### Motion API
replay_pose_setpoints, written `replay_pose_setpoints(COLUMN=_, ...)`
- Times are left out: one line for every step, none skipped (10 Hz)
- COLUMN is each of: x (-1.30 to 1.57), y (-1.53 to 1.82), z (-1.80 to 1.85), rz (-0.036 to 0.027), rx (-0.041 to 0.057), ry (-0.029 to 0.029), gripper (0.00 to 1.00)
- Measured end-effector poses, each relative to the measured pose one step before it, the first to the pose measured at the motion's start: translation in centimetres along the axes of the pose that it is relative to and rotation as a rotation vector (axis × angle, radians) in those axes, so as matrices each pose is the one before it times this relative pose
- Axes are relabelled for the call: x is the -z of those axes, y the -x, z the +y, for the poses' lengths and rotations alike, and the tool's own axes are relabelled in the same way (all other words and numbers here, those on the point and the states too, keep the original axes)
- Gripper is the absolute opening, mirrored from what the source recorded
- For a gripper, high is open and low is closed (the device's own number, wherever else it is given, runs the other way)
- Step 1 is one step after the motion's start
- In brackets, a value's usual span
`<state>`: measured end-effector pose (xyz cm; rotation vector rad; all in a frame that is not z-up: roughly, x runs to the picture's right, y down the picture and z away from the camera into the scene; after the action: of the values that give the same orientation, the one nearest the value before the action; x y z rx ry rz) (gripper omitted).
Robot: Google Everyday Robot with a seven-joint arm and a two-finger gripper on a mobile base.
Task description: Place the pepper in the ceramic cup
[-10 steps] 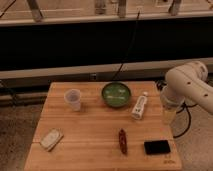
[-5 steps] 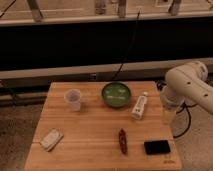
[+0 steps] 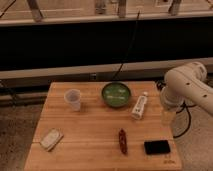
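1. The counter (image 3: 90,130) is a rectangular slab of pale wood with a visible plank grain.
2. The robot's arm (image 3: 187,87) is smooth, white and rounded. It bends in from the right and folds down beside the counter's right edge.
3. The green bowl (image 3: 116,94) is wide, round and glossy, and sits near the back edge, right of centre.
4. The white bottle (image 3: 140,105) is slim and lies tilted just right of the bowl.
5. The hand (image 3: 168,116) hangs pointing down at the right edge, near the bottle. It touches nothing visible, and how far open it is cannot be told.
6. The ceramic cup (image 3: 73,99) is pale, handleless and slightly tapered. It stands upright towards the back left.
7. A flat black slab (image 3: 157,147) lies near the front right corner.
8. A pale, flat packet (image 3: 51,139) lies near the front left corner.
9. The pepper (image 3: 122,141) is slender and dark red-brown. It lies on the wood near the front edge, left of the slab and well apart from the cup.
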<state>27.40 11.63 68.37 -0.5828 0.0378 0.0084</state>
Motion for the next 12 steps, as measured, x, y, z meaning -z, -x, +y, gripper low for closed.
replay_pose_setpoints(x=-0.310, y=1.067, z=0.524, rz=0.00236, rx=0.02466, ry=0.00748, gripper=0.80)
replay_pose_setpoints(x=-0.312, y=1.853, z=0.500, rz=0.00215, rx=0.03143, ry=0.00871, gripper=0.80)
replay_pose_setpoints(x=-0.309, y=0.813, z=0.416, rz=0.00104, rx=0.01684, ry=0.00749, gripper=0.80)
replay_pose_setpoints(x=-0.418, y=0.458, z=0.477, rz=0.00420, rx=0.01791, ry=0.00821, gripper=0.80)
replay_pose_setpoints(x=-0.583, y=0.530, z=0.534, rz=0.00341, rx=0.02578, ry=0.01019, gripper=0.80)
replay_pose_setpoints(x=-0.408, y=0.706, z=0.342, rz=-0.00316, rx=0.02150, ry=0.00515, gripper=0.80)
replay_pose_setpoints(x=-0.236, y=0.638, z=0.281, rz=0.00081, rx=0.01738, ry=0.00595, gripper=0.80)
replay_pose_setpoints(x=-0.278, y=1.134, z=0.174, rz=-0.00577, rx=0.02004, ry=0.00806, gripper=0.80)
replay_pose_setpoints(x=-0.623, y=1.306, z=0.225, rz=-0.00222, rx=0.03871, ry=0.00884, gripper=0.80)
replay_pose_setpoints(x=-0.573, y=0.198, z=0.401, rz=0.00180, rx=0.01871, ry=0.01041, gripper=0.80)
replay_pose_setpoints(x=-0.698, y=0.186, z=0.357, rz=0.00460, rx=0.02189, ry=0.00978, gripper=0.80)
replay_pose_setpoints(x=-0.544, y=0.790, z=0.113, rz=-0.00186, rx=0.02493, ry=0.00719, gripper=0.80)
